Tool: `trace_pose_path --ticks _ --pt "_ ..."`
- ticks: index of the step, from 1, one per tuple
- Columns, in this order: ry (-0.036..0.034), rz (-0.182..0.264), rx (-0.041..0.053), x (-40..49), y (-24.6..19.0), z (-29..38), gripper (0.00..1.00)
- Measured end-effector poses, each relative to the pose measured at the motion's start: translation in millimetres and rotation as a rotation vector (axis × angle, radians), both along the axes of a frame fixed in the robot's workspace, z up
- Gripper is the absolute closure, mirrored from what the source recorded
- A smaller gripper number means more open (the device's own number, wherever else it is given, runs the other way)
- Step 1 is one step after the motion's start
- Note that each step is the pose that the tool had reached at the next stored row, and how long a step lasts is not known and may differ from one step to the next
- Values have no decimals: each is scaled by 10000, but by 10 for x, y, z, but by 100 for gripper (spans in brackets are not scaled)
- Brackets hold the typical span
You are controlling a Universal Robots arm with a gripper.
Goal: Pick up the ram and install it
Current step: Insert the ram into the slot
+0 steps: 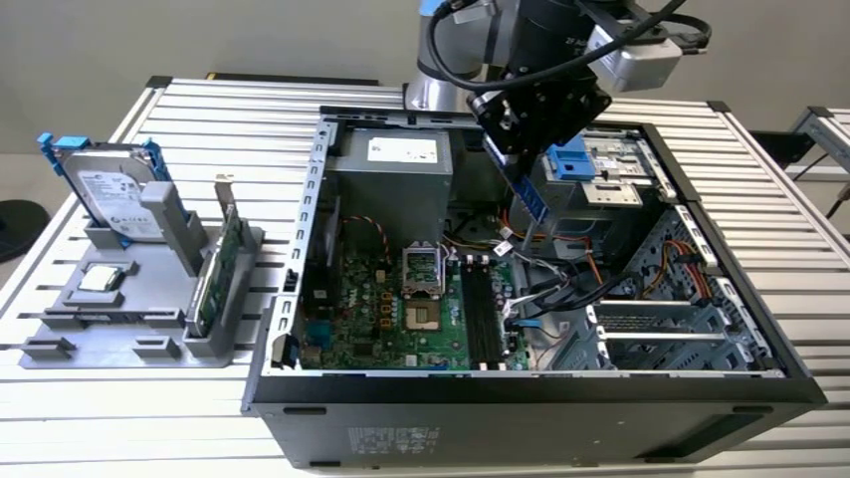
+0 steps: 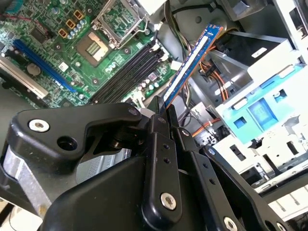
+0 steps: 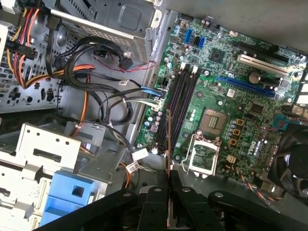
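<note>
My gripper (image 1: 516, 149) is shut on the ram (image 1: 531, 192), a narrow bluish stick that hangs down from the fingers inside the open computer case (image 1: 531, 383). It is held above the cables, to the exterior view's right of the black memory slots (image 1: 481, 319) on the green motherboard (image 1: 385, 314), and is apart from them. In the second wrist view the ram (image 2: 190, 60) juts out from the gripper (image 2: 162, 108) beside the slots (image 2: 127, 72). The first wrist view shows the ram (image 3: 168, 139) edge-on, next to the slots (image 3: 183, 101), rising from the gripper (image 3: 168, 182).
A grey stand (image 1: 100, 319) at the exterior view's left carries a silver hard drive with blue rails (image 1: 113, 194) and a green card (image 1: 219, 264). Inside the case are the CPU socket (image 1: 422, 269), loose cables (image 1: 558, 284), a blue-fronted drive bay (image 1: 574, 159) and the power supply (image 1: 392, 164).
</note>
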State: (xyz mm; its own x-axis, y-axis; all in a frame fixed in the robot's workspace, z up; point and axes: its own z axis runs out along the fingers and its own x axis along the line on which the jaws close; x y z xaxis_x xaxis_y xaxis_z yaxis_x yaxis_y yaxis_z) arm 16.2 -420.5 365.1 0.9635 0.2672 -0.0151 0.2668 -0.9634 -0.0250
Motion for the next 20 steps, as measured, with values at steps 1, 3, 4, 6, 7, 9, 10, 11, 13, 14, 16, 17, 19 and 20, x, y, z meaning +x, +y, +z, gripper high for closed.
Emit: trace_pose_path --ticks 1,3,4,6,7,9,10,11,13,14,16,17,19,20 --pt "0 -65 0 0 -1 -1 100" --pt "0 -189 0 1 -2 -2 100" --pt "0 -251 0 2 -3 -3 100" --pt "0 -374 -1 2 -4 -4 100" --pt "1 -427 -1 3 -5 -5 100" --pt "0 -532 -1 3 -5 -6 100" --pt "1 -576 -1 3 -6 -6 100" --pt "1 -617 -1 4 -6 -7 100" --pt "1 -688 -3 4 -6 -7 100" --pt "0 -718 -1 4 -6 -9 100" --pt "1 -742 -1 4 -6 -9 100" --pt "0 -744 -1 4 -6 -9 100" --pt "0 -746 -1 4 -6 -12 100" --pt "0 -745 -1 4 -6 -14 100"
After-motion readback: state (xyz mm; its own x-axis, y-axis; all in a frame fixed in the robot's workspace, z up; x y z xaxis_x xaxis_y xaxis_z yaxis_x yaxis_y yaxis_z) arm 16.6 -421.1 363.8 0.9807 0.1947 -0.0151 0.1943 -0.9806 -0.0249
